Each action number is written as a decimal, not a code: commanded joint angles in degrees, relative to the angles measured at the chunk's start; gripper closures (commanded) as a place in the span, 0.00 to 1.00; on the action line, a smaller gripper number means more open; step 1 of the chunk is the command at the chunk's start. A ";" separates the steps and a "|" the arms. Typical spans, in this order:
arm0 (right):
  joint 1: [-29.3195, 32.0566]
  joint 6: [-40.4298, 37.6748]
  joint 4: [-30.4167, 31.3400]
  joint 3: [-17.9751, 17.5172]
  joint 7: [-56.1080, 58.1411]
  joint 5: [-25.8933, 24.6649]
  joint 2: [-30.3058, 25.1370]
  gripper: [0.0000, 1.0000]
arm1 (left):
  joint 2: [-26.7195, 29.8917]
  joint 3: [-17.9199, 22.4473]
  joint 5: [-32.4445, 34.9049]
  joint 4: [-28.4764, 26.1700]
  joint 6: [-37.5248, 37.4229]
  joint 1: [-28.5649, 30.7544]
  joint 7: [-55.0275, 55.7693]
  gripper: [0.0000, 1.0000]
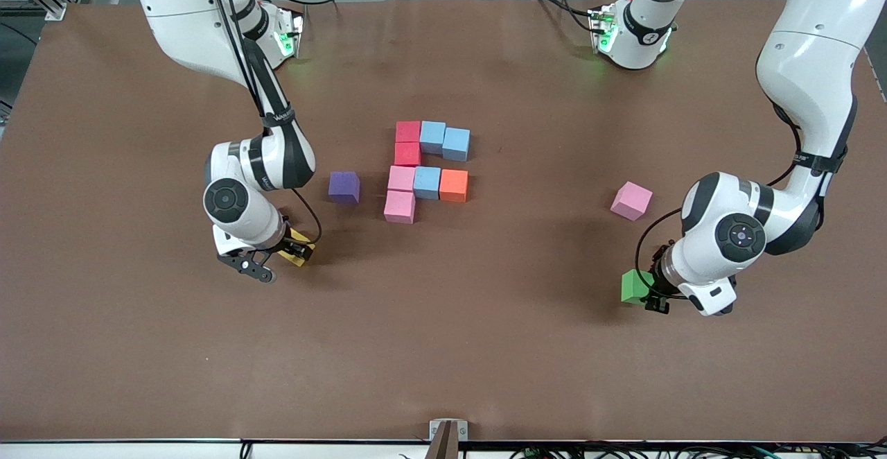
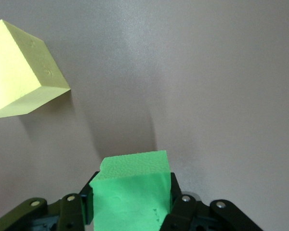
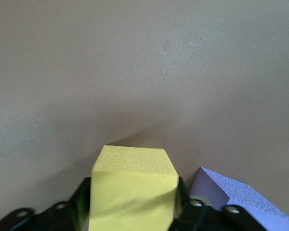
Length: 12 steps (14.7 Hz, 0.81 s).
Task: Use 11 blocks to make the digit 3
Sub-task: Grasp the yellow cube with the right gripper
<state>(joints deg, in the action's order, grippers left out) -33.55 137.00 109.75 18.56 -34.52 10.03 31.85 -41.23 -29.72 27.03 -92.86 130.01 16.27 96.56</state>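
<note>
Eight blocks lie touching mid-table as the partial digit 3 (image 1: 426,168): a red (image 1: 408,131) and two light blue (image 1: 444,140) in a row, another red (image 1: 407,154) below, then pink (image 1: 401,178), blue (image 1: 427,182) and orange (image 1: 454,185), and a pink (image 1: 400,206) nearest the camera. My right gripper (image 1: 294,254) (image 3: 133,192) is closing on a yellow block (image 1: 300,245) (image 3: 132,163) low at the table. At its own end my left gripper (image 1: 648,296) (image 2: 132,190) is shut on the green block (image 1: 632,284) (image 2: 135,168). Another yellow block (image 2: 19,72) shows in the left wrist view.
A purple cube (image 1: 344,187) sits beside the figure toward the right arm's end, and a purple cube (image 3: 241,202) shows close to the right gripper. A lilac-pink cube (image 1: 631,200) lies near the left arm. The brown mat (image 1: 443,348) is bare toward the camera.
</note>
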 commanded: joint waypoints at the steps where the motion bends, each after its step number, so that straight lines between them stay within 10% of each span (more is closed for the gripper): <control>1: -0.73 0.02 0.82 -0.98 -0.20 -0.62 -1.26 0.98 | 0.89 0.02 -1.10 0.40 -1.25 -0.19 -0.85 0.68; 12: -9.34 -7.80 -17.00 -3.69 5.34 0.17 5.14 0.99 | 0.89 0.02 -1.10 0.40 -1.25 -0.37 -0.67 0.68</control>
<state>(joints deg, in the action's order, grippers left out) -43.19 131.02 98.22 16.43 -30.60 10.01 33.15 -41.23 -29.76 27.02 -92.64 130.01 16.18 96.56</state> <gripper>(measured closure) 0.471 0.432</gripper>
